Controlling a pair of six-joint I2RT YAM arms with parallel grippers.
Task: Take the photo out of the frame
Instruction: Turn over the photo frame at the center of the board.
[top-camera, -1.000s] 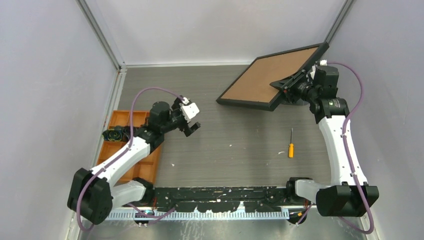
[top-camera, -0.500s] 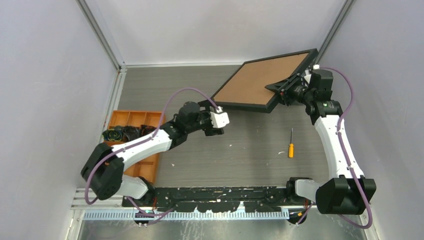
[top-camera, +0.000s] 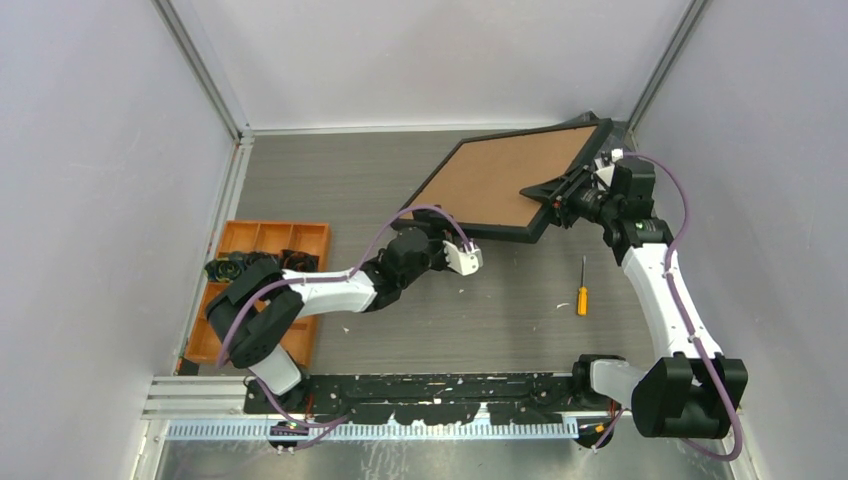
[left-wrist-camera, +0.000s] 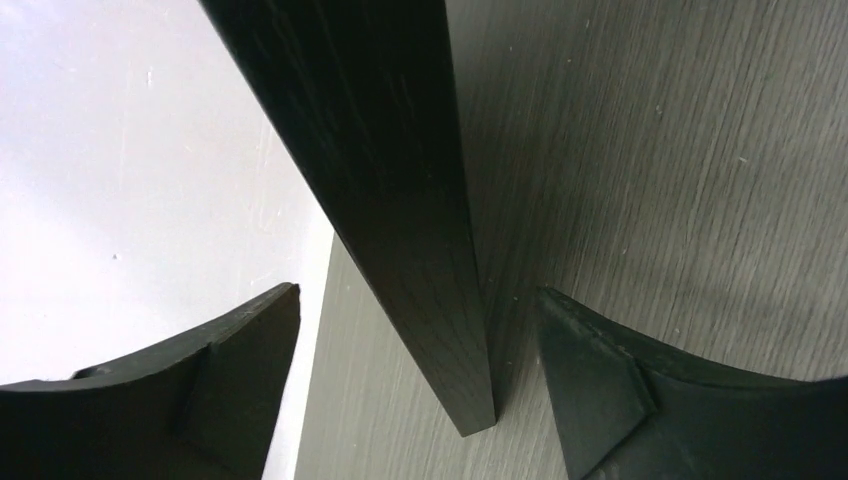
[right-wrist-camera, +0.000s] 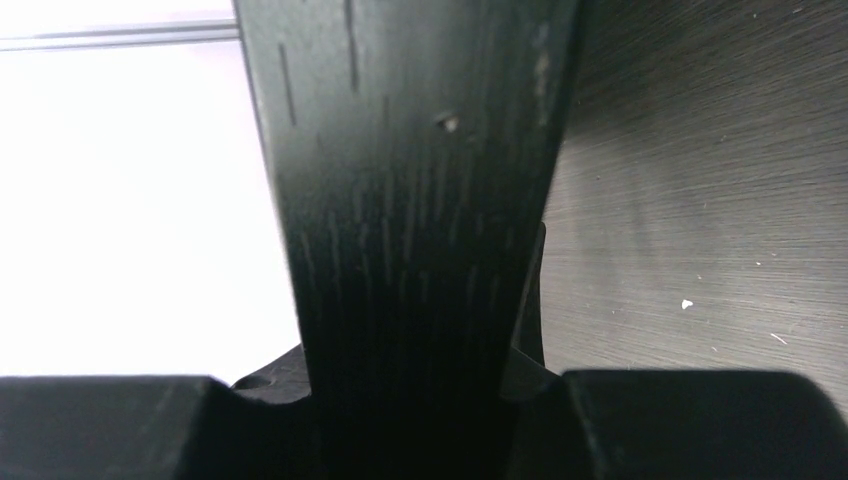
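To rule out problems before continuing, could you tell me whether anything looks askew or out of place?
The frame is tilted over the table, brown back up, clamped at one edge by the right gripper; the open left gripper straddles its near corner. An orange-handled screwdriver lies loose, with white specks nearby.

Left arm (top-camera: 330, 290) stretches low and far forward, left gripper (left-wrist-camera: 418, 300) spread wide, one finger on either side of the frame (top-camera: 490, 175) corner without touching. Right arm (top-camera: 665, 290) reaches forward, right gripper (top-camera: 562, 192) clamped on the frame's edge.
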